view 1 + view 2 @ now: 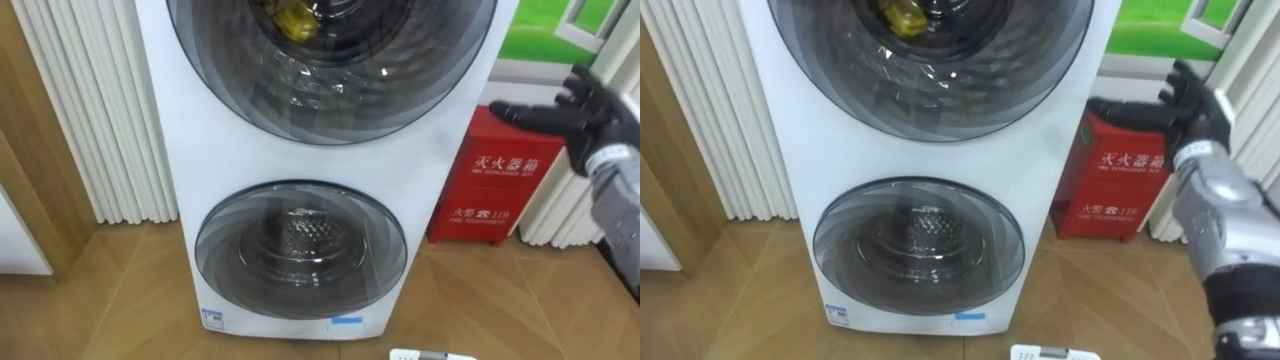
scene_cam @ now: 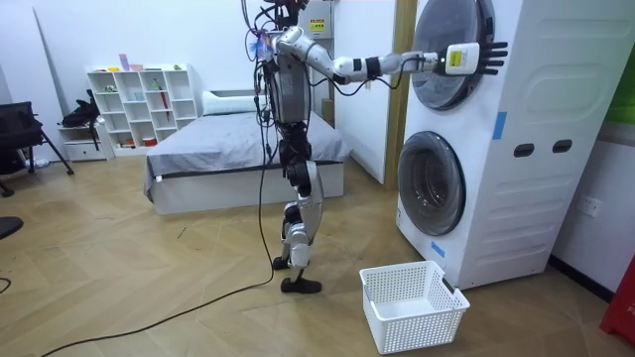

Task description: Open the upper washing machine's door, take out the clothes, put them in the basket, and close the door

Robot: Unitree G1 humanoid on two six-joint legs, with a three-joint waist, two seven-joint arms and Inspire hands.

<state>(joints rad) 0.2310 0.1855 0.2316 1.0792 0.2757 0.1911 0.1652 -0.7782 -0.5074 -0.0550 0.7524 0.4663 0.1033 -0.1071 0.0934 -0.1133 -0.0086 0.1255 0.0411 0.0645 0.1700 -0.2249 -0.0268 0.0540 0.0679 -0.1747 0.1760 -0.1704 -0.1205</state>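
Facing the white stacked washing machine (image 1: 440, 180), the left eye view shows two round dark-glass doors set one above the other. Behind the upper door (image 1: 330, 90) lies a yellow piece of clothing (image 1: 292, 20), inside the drum at the top edge of the view. The lower door (image 1: 300, 250) shows a bare metal drum. A red metal cabinet (image 1: 490, 180) stands on the wooden floor (image 1: 480, 300), just beside the machine on the right. The right hand (image 1: 575, 110) is raised in front of this cabinet, fingers straight and spread, holding nothing.

Room view: the robot stands upright on the floor, near the machine front, with the right arm stretched out level with the upper door. The right hand sits at that door's right edge in this view, fingers extended. A white plastic lattice basket (image 2: 427, 322) rests on the floor near the machine base. A grey bed (image 2: 228, 149) stands far behind the robot.

Right eye view: both doors are shut against the front panel. The clothing remains inside the upper drum, well apart from the hand.
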